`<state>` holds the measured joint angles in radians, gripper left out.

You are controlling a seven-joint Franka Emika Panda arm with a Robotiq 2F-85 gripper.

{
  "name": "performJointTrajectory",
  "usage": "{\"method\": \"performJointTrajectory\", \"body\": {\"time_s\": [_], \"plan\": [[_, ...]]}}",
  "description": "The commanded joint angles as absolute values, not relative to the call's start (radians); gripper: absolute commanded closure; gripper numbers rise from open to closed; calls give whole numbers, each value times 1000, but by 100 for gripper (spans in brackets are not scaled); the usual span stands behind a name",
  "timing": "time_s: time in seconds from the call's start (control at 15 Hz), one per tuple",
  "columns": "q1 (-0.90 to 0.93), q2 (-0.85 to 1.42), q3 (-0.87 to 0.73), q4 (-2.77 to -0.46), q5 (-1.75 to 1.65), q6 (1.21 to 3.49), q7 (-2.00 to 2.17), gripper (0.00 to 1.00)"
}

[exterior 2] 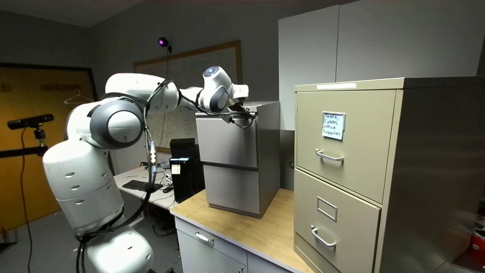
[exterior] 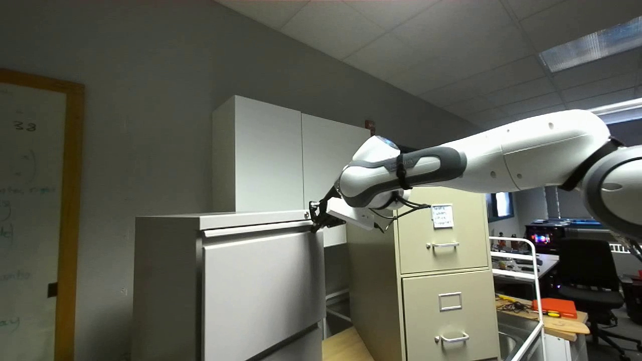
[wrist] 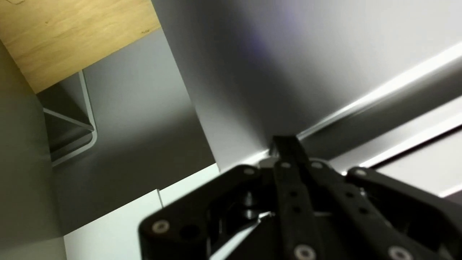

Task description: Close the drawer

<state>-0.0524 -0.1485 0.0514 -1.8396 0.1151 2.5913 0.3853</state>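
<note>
The drawer is the upper wide, plain light-grey front point(exterior: 263, 288) of the grey cabinet; it also shows in an exterior view point(exterior 2: 227, 142) and in the wrist view point(wrist: 343, 54). Its front looks about flush with the cabinet and the lower front, with a recessed strip above its top lip. My gripper point(exterior: 314, 220) is at the drawer's upper corner, just below the cabinet top. In the wrist view its black fingertips point(wrist: 287, 142) are together at the top lip, with nothing seen between them. Whether they press on the metal cannot be told.
A beige filing cabinet point(exterior 2: 344, 140) with handled drawers stands beside the grey cabinet. A wooden counter point(exterior 2: 242, 220) bears the grey cabinet. White cupboards point(exterior: 268, 155) hang on the wall behind. A white metal rail point(exterior: 536, 281) stands past the filing cabinet.
</note>
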Motion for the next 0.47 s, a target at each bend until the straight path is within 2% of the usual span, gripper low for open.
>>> {"method": "performJointTrajectory", "body": {"time_s": [0.0,0.4], "plan": [[-22,-30,32,-1695,177,2584,319,100],[-22,9,25,-1634,191,2536,303,100]]}}
